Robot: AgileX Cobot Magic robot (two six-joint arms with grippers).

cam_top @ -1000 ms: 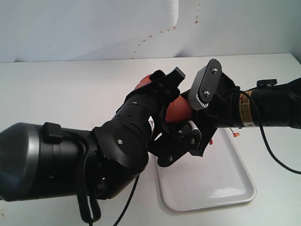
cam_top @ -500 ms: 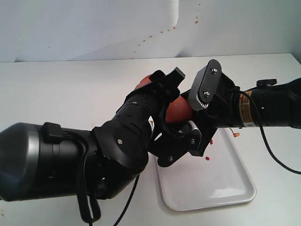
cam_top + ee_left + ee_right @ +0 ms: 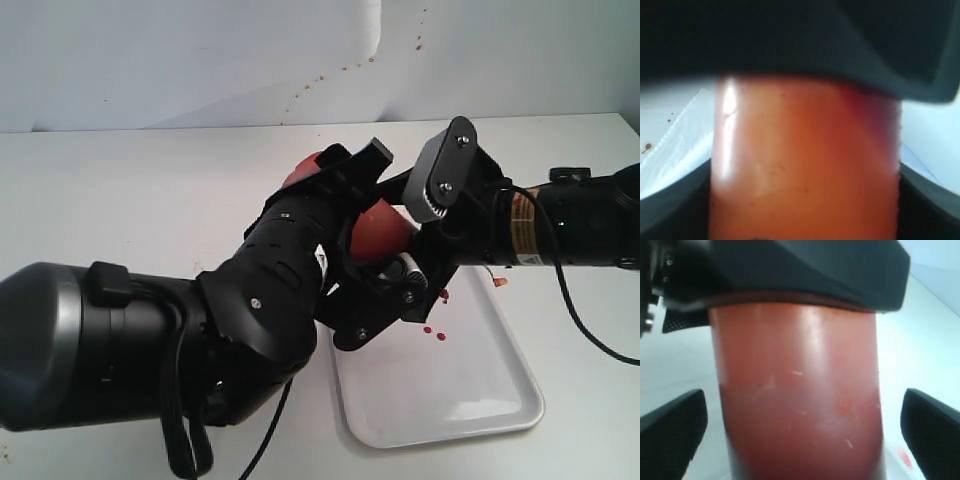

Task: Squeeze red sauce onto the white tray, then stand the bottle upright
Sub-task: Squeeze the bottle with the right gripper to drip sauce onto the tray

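My left pincer [image 3: 372, 240] grips the bottle [image 3: 805, 165], held tilted in the air over one end of the white tray [image 3: 480, 390]. My right pincer [image 3: 802, 440] straddles its body with jaws spread, a gap on each side. A few drops of red sauce [image 3: 433, 332] dot the tray, so I judge the squeezing partly done. The next move calls for another pinch, or for turning the bottle upright.

bottle [image 3: 378, 232]: orange-red | white tray [image 3: 470, 400]: glossy white | red sauce [image 3: 428, 329]: dark-red dots | left arm [image 3: 150, 350]: black | table [image 3: 120, 200]: white
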